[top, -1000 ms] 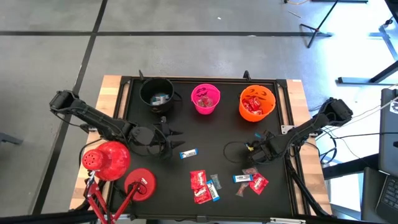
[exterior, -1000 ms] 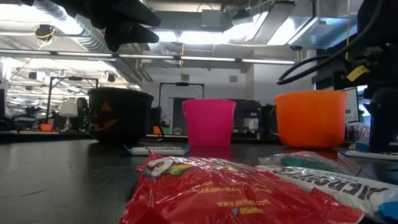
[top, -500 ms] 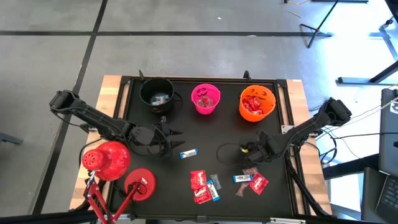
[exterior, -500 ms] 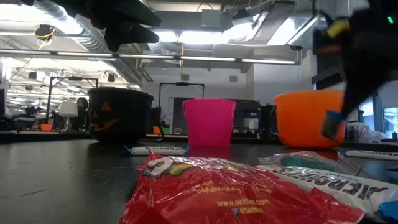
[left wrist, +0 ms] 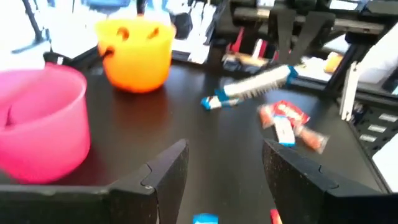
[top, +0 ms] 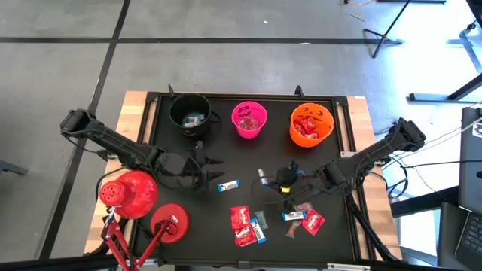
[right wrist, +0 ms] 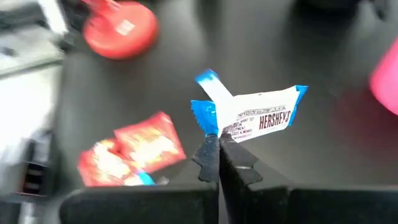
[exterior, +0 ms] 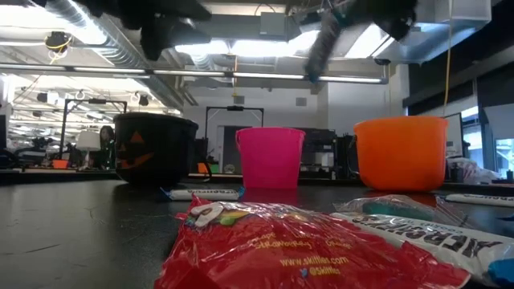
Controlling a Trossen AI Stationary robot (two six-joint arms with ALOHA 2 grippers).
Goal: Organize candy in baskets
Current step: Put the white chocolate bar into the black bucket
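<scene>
A black table mat is laid over a wooden table, and places are given from the pink plastic bucket at the mat's far edge. A black cauldron-shaped bucket is set to its left and an orange jack-o'-lantern bucket to its right, each with wrapped sweets inside. A red dome-shaped lamp head is seen well to the near left of the pink bucket. The left gripper is held high, near-left of the pink bucket, its fingers spread wide and empty. The right gripper is raised just nearer than the pink bucket, its fingers pinched on a blue-and-white Hershey's candy wrapper. A cluster of red and blue wrapped candies is left at the mat's near edge.
</scene>
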